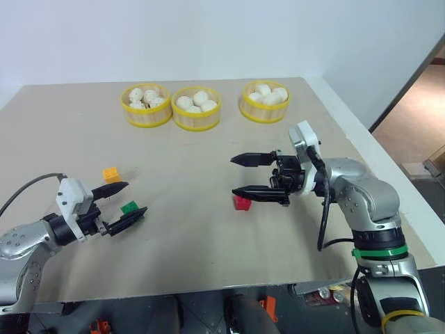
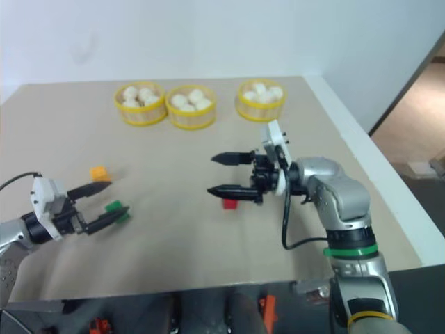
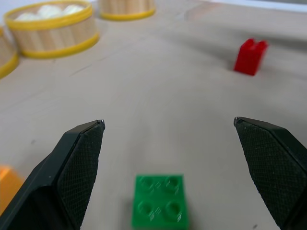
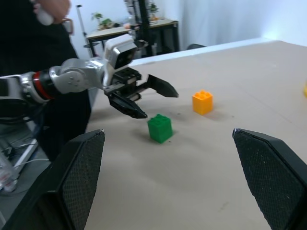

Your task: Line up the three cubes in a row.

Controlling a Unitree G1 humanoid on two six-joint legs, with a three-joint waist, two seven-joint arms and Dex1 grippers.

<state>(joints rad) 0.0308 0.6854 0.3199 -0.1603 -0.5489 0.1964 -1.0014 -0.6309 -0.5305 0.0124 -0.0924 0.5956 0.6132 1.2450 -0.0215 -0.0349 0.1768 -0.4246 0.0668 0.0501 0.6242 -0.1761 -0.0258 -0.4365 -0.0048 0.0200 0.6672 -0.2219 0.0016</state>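
Red cube (image 1: 242,202): sits on the tan surface (image 1: 181,229) near the middle, studs up, partly behind the lower finger of the right end effector (image 1: 242,177); whether that finger touches it cannot be told.
Right end effector: fingers spread wide, one above the other, pointing toward the robot's left, nothing between them. Judged: raised just over the red cube, so that cube reads as set down and not gripped.
Green cube (image 1: 129,207): on the surface by the left end effector (image 1: 127,201), just beyond its lower fingertip; in the left wrist view it lies between the two fingers (image 3: 76,163), close in, apart from both pads.
Left end effector: wide open, holding nothing, aimed level toward the robot's right. Judged: lined up to close on the green cube.
Orange-yellow cube (image 1: 111,174): just behind and left of the green one, near the upper finger.
Row status: green and orange-yellow close together, red well apart to the right; not a row yet.
Baskets (image 1: 196,108): three yellow-rimmed, holding white buns, along the far edge, well clear of the cubes.
Obstacles: open surface between green and red; the orange-yellow cube could be nudged by the left upper finger.
Background: a person in dark clothing (image 4: 53,57) beyond the surface edge in the right wrist view.
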